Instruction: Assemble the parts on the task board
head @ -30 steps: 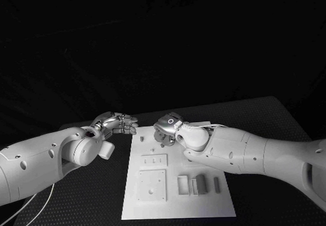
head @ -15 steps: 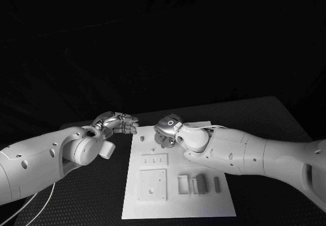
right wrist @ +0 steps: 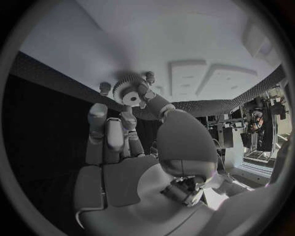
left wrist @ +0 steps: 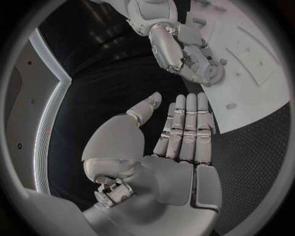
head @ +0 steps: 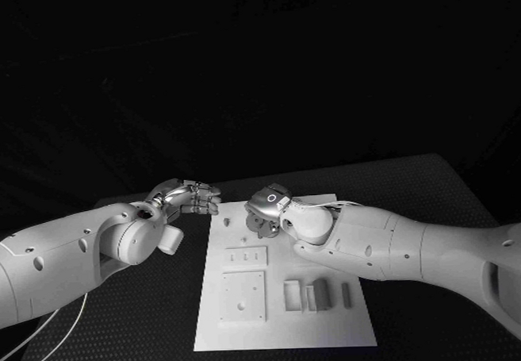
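On the black table (head: 128, 312) lies the white task board (head: 283, 322), its near end bare. A little farther up the board a square plate (head: 243, 296) with small holes sits on the left, and to its right a group of pale and grey parts (head: 318, 294) lies side by side — a frame-like piece, a darker block and a thin bar. Beyond the square plate is a smaller raised block (head: 246, 256) with slots.

The right arm (head: 423, 250) comes in across the board's right side, and the right hand (head: 265, 210) is bent down over the far end of the board. In the right wrist view its fingers (right wrist: 107, 130) reach toward the board's far edge, and a small toothed gear (right wrist: 131, 91) with a pale centre is pinched between the thumb and a fingertip, just beside two small pegs (right wrist: 105, 88) that stand on the board.

The left arm (head: 69, 259) ends off the board's far left corner, over the table. The left hand (head: 187, 197) holds nothing — in the left wrist view its fingers (left wrist: 187, 125) lie straight and close together, side by side, with the thumb set apart, pointing toward the board's edge and near the right hand.
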`<state>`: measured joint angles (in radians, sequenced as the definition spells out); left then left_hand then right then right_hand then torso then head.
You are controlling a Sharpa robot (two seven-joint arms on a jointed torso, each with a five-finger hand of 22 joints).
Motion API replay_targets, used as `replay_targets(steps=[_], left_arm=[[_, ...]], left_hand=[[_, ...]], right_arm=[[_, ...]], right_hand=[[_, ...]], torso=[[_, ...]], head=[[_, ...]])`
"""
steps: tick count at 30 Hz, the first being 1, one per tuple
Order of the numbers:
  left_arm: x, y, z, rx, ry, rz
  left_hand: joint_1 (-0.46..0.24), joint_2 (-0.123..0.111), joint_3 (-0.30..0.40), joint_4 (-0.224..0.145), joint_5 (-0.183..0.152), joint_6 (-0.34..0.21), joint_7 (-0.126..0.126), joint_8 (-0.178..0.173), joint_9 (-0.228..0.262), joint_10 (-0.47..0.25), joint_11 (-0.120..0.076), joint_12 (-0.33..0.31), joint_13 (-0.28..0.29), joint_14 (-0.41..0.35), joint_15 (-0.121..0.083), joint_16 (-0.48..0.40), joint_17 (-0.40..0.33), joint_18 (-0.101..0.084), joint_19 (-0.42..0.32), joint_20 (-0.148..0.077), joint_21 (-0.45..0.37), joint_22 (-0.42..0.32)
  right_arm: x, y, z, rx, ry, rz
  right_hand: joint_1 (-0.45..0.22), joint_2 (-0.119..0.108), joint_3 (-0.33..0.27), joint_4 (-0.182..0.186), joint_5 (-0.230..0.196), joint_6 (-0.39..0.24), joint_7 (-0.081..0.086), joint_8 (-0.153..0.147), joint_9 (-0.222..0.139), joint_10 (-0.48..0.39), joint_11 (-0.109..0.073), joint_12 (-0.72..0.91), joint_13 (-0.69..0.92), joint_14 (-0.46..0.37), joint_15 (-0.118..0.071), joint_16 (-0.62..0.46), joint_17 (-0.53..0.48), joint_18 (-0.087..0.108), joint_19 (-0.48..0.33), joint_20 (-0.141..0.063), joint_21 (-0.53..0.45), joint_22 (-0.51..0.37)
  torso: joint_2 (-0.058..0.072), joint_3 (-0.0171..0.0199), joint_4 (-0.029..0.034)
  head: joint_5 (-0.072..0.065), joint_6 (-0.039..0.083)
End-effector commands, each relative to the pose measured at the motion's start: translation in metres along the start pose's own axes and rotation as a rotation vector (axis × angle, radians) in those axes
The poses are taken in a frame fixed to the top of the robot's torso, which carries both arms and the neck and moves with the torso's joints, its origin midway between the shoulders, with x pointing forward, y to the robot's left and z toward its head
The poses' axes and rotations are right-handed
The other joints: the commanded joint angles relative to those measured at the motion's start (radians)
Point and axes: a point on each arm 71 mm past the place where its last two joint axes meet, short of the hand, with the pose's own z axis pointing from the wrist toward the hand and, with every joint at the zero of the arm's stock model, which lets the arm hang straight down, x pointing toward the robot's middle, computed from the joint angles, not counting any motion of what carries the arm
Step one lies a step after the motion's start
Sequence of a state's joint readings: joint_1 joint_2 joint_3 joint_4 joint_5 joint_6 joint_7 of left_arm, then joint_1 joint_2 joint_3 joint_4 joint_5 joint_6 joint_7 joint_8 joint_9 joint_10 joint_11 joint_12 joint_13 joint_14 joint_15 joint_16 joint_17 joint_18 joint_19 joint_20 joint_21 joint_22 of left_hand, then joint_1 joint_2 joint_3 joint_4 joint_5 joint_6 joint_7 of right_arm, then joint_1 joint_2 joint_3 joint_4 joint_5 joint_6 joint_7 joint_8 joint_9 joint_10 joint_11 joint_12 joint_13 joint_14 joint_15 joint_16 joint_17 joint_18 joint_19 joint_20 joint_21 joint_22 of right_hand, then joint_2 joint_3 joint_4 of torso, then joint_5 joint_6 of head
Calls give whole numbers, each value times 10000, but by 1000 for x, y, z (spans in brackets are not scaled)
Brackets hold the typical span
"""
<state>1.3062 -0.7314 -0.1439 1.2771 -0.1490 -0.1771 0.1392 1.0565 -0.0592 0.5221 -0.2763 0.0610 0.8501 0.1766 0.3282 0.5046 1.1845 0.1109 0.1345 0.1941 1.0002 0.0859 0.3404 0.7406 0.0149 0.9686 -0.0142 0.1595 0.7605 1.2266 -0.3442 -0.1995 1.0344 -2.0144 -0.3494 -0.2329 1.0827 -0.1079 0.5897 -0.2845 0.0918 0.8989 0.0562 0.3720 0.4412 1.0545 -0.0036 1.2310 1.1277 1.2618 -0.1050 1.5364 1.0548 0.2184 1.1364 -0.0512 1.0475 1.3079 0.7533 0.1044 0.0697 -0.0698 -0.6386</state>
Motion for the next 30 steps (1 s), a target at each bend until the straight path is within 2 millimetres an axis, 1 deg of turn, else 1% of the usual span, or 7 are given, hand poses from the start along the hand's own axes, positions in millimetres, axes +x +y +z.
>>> replay_targets(steps=[1, 6, 15, 21, 30], left_arm=[[2, -1, 1, 118, 164, 4], [2, -1, 1, 118, 155, 6], [3, -2, 1, 123, 163, 7], [3, -2, 1, 118, 159, 8], [3, -2, 2, 120, 169, 9]], left_hand=[[-71, -30, -43, 7, -40, -63, 40, -64, 10, -22, 30, -42, 13, 39, 51, -54, 18, 172, -17, 48, -47, 15], [-71, -29, -43, 7, -40, -63, 40, -65, 11, -21, 30, -44, 15, 40, 51, -58, 22, 172, -17, 48, -49, 17], [-70, -28, -42, 6, -39, -64, 40, -66, 15, -20, 30, -47, 19, 41, 51, -66, 29, 172, -17, 48, -52, 21], [-69, -28, -42, 5, -39, -64, 40, -67, 16, -21, 31, -50, 20, 41, 51, -71, 33, 172, -17, 49, -54, 22], [-68, -30, -42, 4, -39, -66, 41, -69, 19, -23, 32, -55, 23, 41, 51, -79, 39, 172, -17, 49, -58, 25]], right_arm=[[1, -1, 0, -33, 43, -82], [1, -2, 0, 2, -12, -82], [-2, 2, 2, -63, -156, -41], [-3, 4, 4, -126, -134, -60], [-4, 5, 7, -68, -80, -78]], right_hand=[[55, 7, 68, -17, 36, 996, 490, 6, 14, 1, -2, -44, -10, 29, -2, -31, -8, 434, 33, -29, 9, 123], [58, -4, 72, -21, 35, 985, 493, -4, 13, 3, 1, -46, -12, 30, -1, -34, -10, 434, 35, -31, 5, 123], [76, -20, 88, -27, 36, 938, 509, -41, 4, 9, 14, -49, -19, 26, 7, -42, -27, 434, 36, -36, -7, 123], [82, -25, 91, -29, 36, 926, 513, -51, 2, 11, 19, -50, -21, 24, 10, -44, -31, 434, 37, -37, -10, 124], [85, -33, 97, -29, 35, 892, 527, -78, -4, 12, 32, -53, -25, 2, 20, -52, -67, 434, 35, -37, -20, 124]], torso=[[1, -2, 595], [1, -2, 595], [3, 0, 593], [4, -2, 594], [2, -1, 593]], head=[[2, 7], [2, 7], [2, 11], [27, -5], [30, 1]])
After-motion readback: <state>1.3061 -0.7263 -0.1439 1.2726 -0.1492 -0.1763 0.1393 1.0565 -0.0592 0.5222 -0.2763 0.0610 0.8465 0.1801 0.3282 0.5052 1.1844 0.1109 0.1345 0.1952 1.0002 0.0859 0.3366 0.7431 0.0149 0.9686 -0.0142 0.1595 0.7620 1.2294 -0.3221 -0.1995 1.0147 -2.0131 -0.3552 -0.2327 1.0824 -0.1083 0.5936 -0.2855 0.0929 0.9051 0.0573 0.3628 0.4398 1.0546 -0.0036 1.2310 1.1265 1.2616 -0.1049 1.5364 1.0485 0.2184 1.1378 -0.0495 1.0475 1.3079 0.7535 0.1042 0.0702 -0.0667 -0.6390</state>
